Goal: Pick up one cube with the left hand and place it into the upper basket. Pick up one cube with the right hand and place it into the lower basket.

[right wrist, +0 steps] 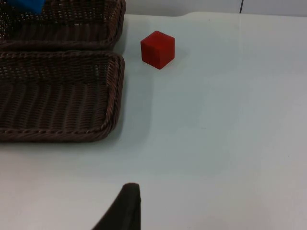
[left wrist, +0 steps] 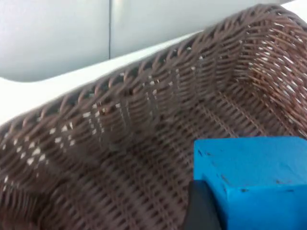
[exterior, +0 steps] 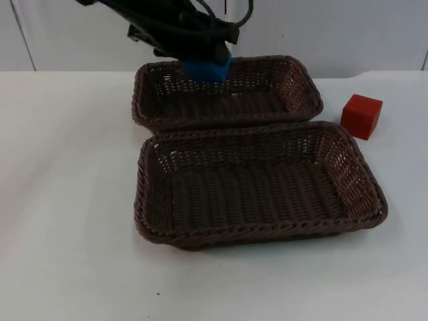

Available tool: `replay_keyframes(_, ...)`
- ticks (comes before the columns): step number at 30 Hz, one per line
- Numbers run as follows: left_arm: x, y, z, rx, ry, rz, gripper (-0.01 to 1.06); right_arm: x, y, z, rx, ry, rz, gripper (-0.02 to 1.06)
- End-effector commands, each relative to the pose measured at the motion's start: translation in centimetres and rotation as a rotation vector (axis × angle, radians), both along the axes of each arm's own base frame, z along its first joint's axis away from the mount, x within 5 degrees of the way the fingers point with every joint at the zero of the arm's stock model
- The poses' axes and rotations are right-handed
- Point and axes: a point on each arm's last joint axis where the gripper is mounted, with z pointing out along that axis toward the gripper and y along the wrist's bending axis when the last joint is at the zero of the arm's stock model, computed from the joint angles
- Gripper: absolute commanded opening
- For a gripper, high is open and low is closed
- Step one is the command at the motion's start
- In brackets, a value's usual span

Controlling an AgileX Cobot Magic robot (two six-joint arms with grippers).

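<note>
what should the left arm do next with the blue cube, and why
Probably lower a little and open: the left gripper holds the blue cube above the upper basket, inside its rim, not yet on the weave. The red cube sits on the table beside the baskets, awaiting the right gripper.

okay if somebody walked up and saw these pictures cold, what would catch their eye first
Probably the blue cube, held by the left tool above the back left part of the upper basket. Next, the red cube sitting alone on the white table, beside the right ends of the two baskets. The lower basket in front holds no cube.
</note>
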Motion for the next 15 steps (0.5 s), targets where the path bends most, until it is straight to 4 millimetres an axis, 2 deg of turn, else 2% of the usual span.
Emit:
replay_keyframes(1, 1.0, -0.3, -1.0, -0.013, -0.007, 0.007, 0.00, 0.0, 0.0, 0.0, -0.005, -0.007, -0.007, 1.05)
replay_keyframes(2, 1.0, -0.3, -1.0, -0.013, -0.007, 0.007, 0.00, 0.0, 0.0, 0.0, -0.005, -0.007, -0.007, 1.05)
replay_keyframes(6, 2.1, -0.5, -3.2, 0.015, -0.012, -0.004, 0.00, 0.0, 0.0, 0.0, -0.005, -0.007, -0.007, 1.05)
replay_keyframes(15, 2.3, -0.5, -5.9, 0.043, 0.020, -0.006, 0.00, 0.0, 0.0, 0.0, -0.004, -0.006, -0.008, 1.05)
